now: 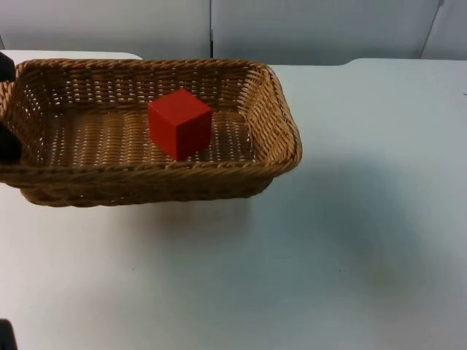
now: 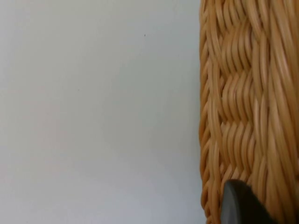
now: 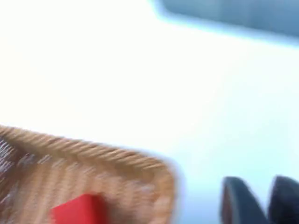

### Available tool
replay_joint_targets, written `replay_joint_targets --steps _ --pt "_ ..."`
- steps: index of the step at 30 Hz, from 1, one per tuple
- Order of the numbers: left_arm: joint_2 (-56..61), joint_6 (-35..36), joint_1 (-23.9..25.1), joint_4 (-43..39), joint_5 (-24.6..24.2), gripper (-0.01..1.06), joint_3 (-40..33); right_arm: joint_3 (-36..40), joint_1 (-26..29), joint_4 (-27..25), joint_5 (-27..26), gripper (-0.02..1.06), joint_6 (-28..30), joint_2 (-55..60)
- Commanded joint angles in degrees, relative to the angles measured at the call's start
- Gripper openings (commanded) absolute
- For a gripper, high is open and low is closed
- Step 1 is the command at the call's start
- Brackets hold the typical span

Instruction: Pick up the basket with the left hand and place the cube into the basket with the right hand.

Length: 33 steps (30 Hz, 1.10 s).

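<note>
Resting inside the wicker basket [image 1: 281, 135], the red cube [image 1: 180, 122] sits on the woven floor a little toward the basket's right half, one corner turned to the camera, apart from all four walls. The basket is a shallow rectangular tray of tan cane; in the top view its shadow falls on the white surface [image 1: 350, 240] just below its front wall, so it looks lifted off the surface, though by how much cannot be told. At the basket's left end, dark parts of the left gripper [image 1: 7, 142] stand against the rim. In the left wrist view the basket's woven wall [image 2: 247, 102] runs close alongside the camera and one black fingertip [image 2: 238, 205] lies against the cane, with bare surface [image 2: 93, 116] beyond; the grip looks closed on the basket's left rim. In the right wrist view, blurred by motion, the right gripper [image 3: 259, 200] shows two dark fingertips close together with a narrow gap between them, holding nothing. It is off the basket's corner [image 3: 159, 186], over bare surface, with the cube [image 3: 79, 210] a red patch inside the weave. The grey partition wall [image 1: 306, 29] closes the far edge of the surface
</note>
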<state>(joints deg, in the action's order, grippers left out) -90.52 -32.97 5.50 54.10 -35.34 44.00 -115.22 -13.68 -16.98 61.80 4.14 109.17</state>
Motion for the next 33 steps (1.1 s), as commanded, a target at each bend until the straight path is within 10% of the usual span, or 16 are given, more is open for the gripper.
replay_joint_targets --steps 1,12,28,33 --pt "0.54 -0.01 0.03 2.10 -0.08 0.00 0.01 -0.42 3.83 2.76 1.75 0.00 -1.14 -3.91" --pt "0.54 -0.01 0.03 2.10 -0.08 0.00 0.01 4.13 9.20 33.21 8.17 0.00 -8.39 -8.67" --pt "0.54 -0.91 0.03 6.13 4.13 0.00 0.01 17.31 9.20 29.03 0.45 0.00 -7.66 -12.51" --pt "0.54 -11.33 -0.43 9.30 2.90 0.00 0.01 17.40 9.20 26.22 -0.89 0.00 -6.48 -12.51"
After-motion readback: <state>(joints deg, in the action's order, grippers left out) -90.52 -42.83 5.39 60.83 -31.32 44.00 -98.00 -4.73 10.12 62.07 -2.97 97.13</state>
